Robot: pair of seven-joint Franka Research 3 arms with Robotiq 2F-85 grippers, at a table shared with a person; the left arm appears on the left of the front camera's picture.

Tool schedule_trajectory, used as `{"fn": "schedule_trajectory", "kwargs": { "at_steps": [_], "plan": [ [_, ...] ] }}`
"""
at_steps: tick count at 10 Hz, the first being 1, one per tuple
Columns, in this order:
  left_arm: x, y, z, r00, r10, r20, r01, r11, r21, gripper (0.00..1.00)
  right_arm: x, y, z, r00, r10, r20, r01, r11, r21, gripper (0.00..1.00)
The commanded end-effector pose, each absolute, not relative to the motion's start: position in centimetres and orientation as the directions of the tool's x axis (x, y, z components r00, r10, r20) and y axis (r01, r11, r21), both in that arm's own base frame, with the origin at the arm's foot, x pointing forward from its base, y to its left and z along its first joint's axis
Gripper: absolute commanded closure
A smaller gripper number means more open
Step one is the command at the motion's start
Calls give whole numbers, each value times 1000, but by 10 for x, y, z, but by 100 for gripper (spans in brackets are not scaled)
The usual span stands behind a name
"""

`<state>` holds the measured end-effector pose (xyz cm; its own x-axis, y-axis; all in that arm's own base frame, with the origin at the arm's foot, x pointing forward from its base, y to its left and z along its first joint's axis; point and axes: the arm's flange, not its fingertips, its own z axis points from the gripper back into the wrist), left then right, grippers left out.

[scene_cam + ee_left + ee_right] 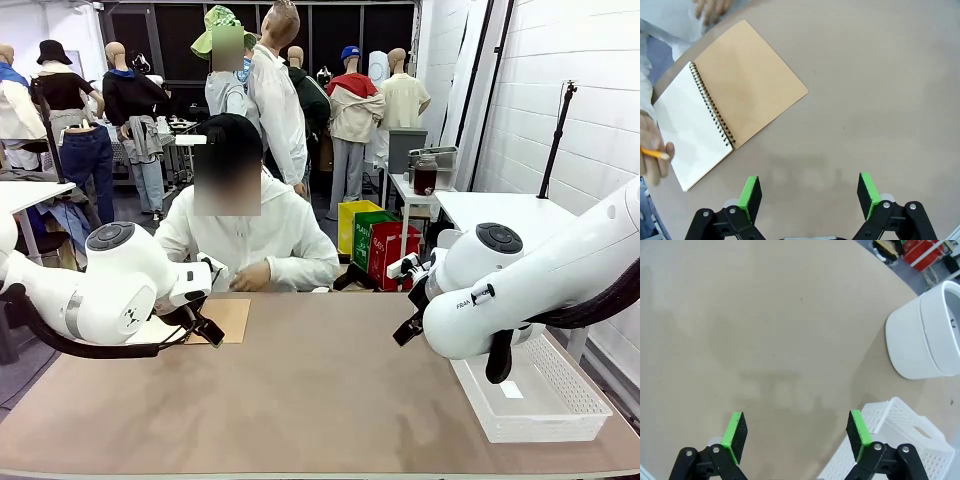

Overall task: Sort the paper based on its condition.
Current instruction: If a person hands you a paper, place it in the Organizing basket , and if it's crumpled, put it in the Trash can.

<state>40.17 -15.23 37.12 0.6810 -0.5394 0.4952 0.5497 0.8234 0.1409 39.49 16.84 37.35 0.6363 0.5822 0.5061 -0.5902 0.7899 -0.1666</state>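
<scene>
Waiting on paper: left pincer point(809, 187) and right pincer point(796, 422) both stood wide and empty over the table point(880, 100).

The notebook point(747, 80) lay ahead of the left pincer, off toward its left-hand finger point(751, 197), near but apart. Its spiral point(712, 107) ran slantwise, the near end aimed at that finger. Loose paper: I could not place any. The closest thing was the white page point(690, 125), bound in on the spiral's far side. A person's hand point(655, 160) with a pencil point(652, 153) rested on the page's outer edge, blocking any reach there. The right pincer was well apart from the notebook, and the basket point(895, 440) lay low on its right-hand side. Judged: the left arm was nearer, with nothing to sort until a sheet was freed.
</scene>
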Motion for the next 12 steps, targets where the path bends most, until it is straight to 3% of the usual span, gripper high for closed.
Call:
{"fn": "schedule_trajectory", "kwargs": {
  "at_steps": [1,5,12],
  "plan": [
    [401,-151,386,681,-538,497,544,826,149,0,395,169,386,642,570,513,-583,797,-156,0],
    [393,-148,443,697,-516,498,525,840,135,0,387,160,441,635,559,534,-613,785,-94,0],
    [339,-119,519,743,-431,512,425,895,138,0,351,156,511,610,610,506,-656,747,-111,0]
  ]
}}
